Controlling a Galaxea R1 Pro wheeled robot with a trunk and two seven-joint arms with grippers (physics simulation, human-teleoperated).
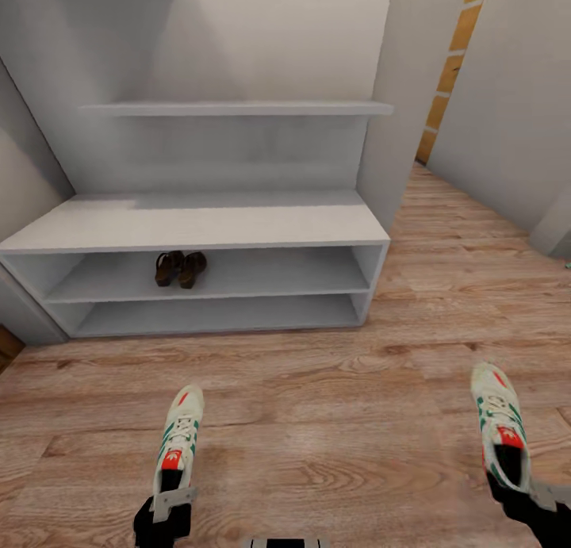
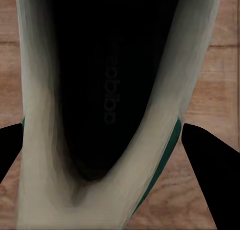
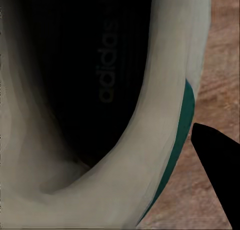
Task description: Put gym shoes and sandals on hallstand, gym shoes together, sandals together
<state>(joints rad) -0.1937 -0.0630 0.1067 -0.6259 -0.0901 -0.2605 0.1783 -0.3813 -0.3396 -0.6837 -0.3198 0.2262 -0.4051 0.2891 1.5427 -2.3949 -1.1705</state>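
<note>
Both arms low, reaching forward over the corridor floor [image 1: 317, 421]. Left fingers [image 1: 162, 507] clamp the heel of one gym shoe [image 1: 178, 437]; right fingers [image 1: 519, 492] clamp the other gym shoe [image 1: 498, 421]. Two sandals [image 1: 180, 268] sit together on the hallstand [image 1: 198, 223] upper shelf.

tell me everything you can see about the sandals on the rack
The sandals are a dark-brown pair with tan-brown footbeds and blocky heels, leather by the look. They sit side by side, close together, heels pointing outward, on the upper open shelf of the light-grey rack, toward its left half. They are off the floor, resting on the shelf. No gripper is near them. Straps and finer detail are too small to make out.
</note>
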